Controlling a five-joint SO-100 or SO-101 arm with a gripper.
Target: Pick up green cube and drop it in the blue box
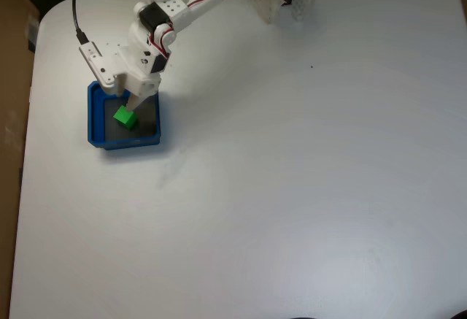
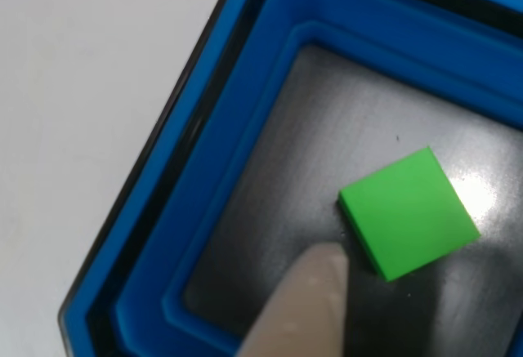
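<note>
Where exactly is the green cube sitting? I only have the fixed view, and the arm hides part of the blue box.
Observer: In the other view, the green cube lies flat on the grey floor of the blue box, clear of the walls seen there.
Operator: Is it held?
Observer: One fingertip sits at the cube's near corner, about touching it. No second finger is in frame, so I can't confirm a grip.
</note>
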